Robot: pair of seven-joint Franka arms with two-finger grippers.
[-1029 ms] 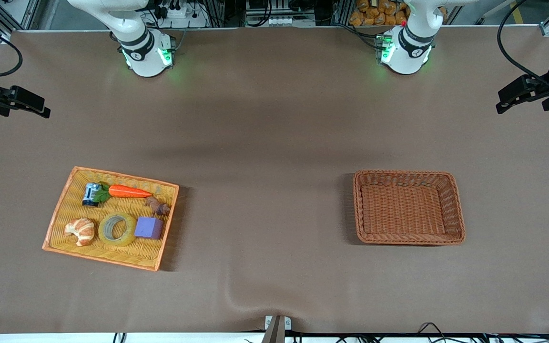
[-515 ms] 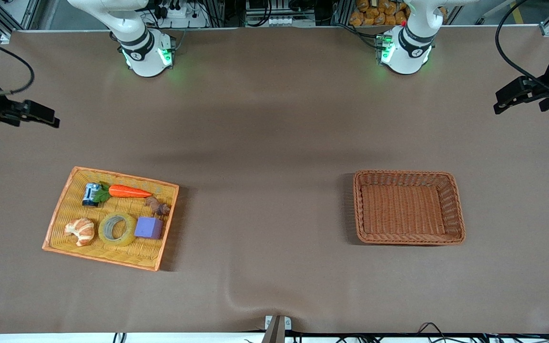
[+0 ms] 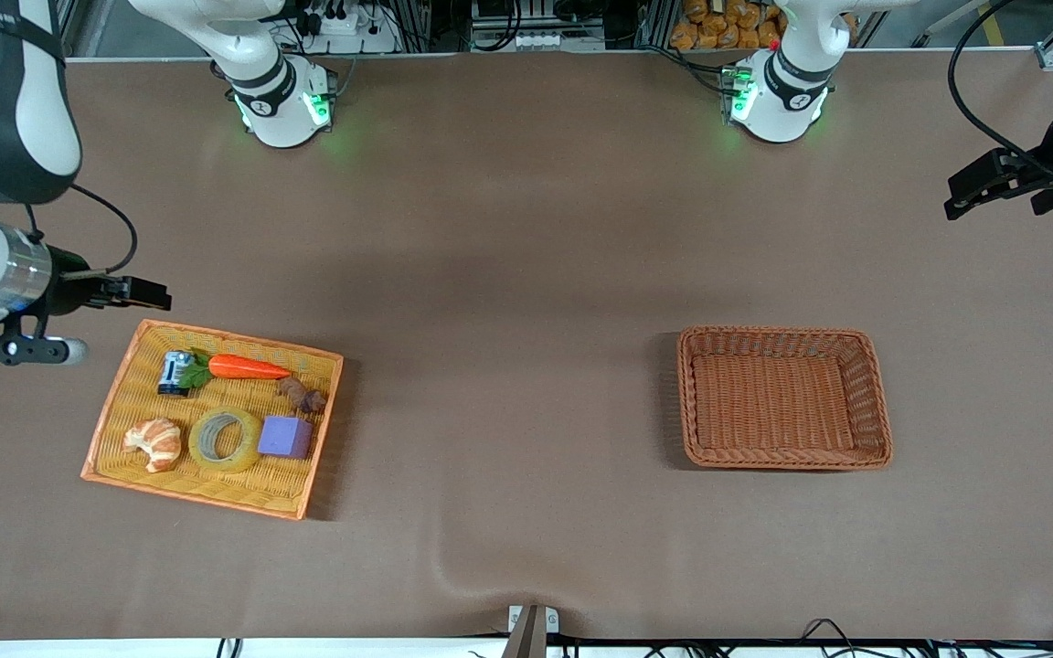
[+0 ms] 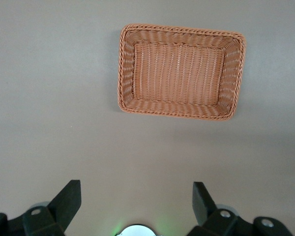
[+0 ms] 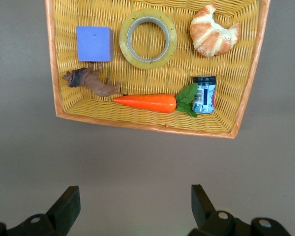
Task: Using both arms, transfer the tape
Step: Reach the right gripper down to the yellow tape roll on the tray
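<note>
We are at the start: the tape (image 3: 225, 440) lies flat in the yellow tray (image 3: 138, 402), toward the right arm's end of the tabletop (image 3: 526, 274). Taking 12 o'clock in the front view as pointing to the arms' bases, the croissant (image 3: 154, 443) sits at the tape's 9 o'clock. The purple block (image 3: 285, 436) sits at its 3 o'clock, very close or touching. The carrot (image 3: 248, 366) lies at its 12 o'clock, a bit apart.

The right tool (image 3: 156, 294) hovers over the tabletop by the tray's corner, at about 11 o'clock from the tape. Its two fingers (image 5: 69, 201) are spread wide and hold nothing. The left tool (image 3: 954, 196) waits over bare tabletop at about 1 o'clock from the brown basket (image 3: 782, 334). It is spread wide too and holds nothing.

We think the step now is to bring the right tool over the tape and go down on it. To do it well, we put one finger inside the ring and one outside. We pick the ring's 12 or 6 o'clock side, where there is free room. That way we do not bump the block or the croissant. We go straight down, pinch the ring wall softly, and lift straight up. We leave part of the ring free, so the left tool can take it on the way to the basket.
</note>
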